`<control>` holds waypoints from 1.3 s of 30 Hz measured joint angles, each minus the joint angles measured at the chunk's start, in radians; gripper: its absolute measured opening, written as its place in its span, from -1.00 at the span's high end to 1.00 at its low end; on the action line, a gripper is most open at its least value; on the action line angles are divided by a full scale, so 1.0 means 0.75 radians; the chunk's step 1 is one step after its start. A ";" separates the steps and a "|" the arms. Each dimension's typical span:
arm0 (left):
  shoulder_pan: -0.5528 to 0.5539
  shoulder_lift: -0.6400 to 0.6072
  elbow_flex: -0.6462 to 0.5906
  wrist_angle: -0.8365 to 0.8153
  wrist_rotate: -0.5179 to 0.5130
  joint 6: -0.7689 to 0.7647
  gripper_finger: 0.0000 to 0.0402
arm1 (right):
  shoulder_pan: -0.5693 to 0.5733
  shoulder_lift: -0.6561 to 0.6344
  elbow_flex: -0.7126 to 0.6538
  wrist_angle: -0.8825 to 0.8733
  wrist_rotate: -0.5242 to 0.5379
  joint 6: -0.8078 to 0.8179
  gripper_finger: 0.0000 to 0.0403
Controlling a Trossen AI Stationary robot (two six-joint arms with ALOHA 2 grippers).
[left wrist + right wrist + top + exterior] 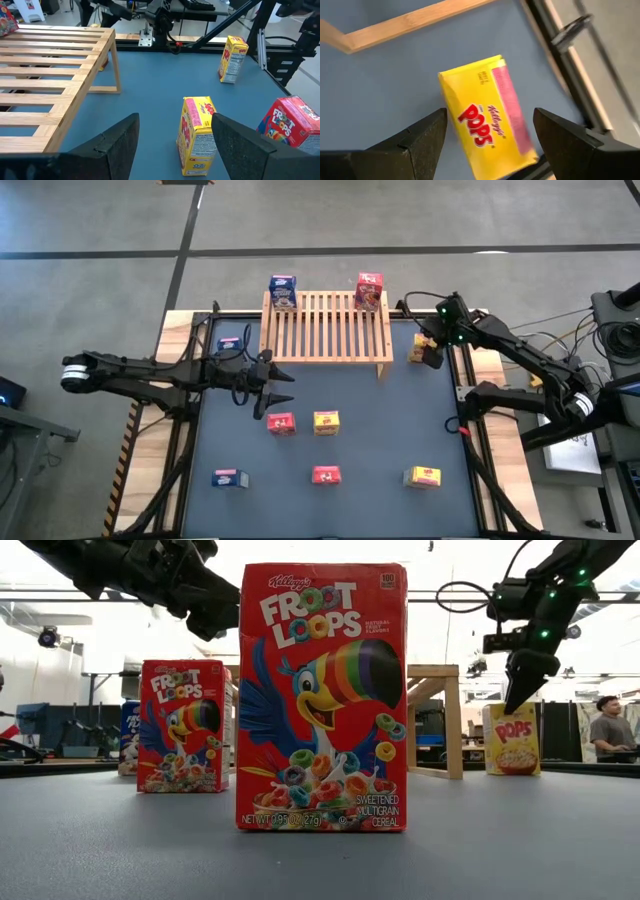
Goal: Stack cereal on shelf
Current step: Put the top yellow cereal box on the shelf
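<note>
the yellow pops box (487,112) sits on the mat just beside the rack's (325,328) right leg, directly below the right gripper (490,137), between its spread, empty fingers (415,137). its long axis looks skewed to the gap. the left gripper (175,145), also open and empty, hangs near another yellow box (197,135) mid-table.

Printed on the nearest red box (322,697) in the low view: "Kellogg's", "FROOT LOOPS", "SWEETENED MULTIGRAIN CEREAL", and a small "100" badge at the upper corner. Same "FROOT LOOPS" on the second red box (182,725) behind it, and on the red box (289,122) in the left wrist view. "POPS" on the yellow box (513,739) far back; "Kellogg's POPS" on the yellow box (487,117) in the right wrist view.
</note>
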 joint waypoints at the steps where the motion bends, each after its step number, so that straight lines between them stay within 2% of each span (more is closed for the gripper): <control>1: 0.000 0.000 0.000 0.000 0.000 0.000 -0.16 | 0.000 0.010 -0.001 0.000 -0.007 0.008 -0.42; 5: 0.000 0.000 -0.001 0.000 0.000 0.000 -0.16 | 0.000 0.046 -0.001 0.000 -0.013 0.044 -0.34; 14: 0.000 0.000 -0.002 -0.001 0.001 -0.001 -0.16 | 0.001 0.046 0.025 -0.019 -0.016 0.116 0.11; 19: 0.000 0.000 -0.003 -0.001 0.000 -0.001 -0.16 | 0.001 0.026 0.059 -0.042 -0.035 0.163 0.26; 30: 0.000 0.000 -0.009 0.012 0.000 -0.001 -0.16 | 0.004 -0.032 0.325 -0.326 -0.142 0.297 0.26; 39: 0.000 0.000 -0.009 0.091 -0.001 -0.041 -0.16 | 0.084 -0.152 0.562 -0.387 -0.492 0.317 0.27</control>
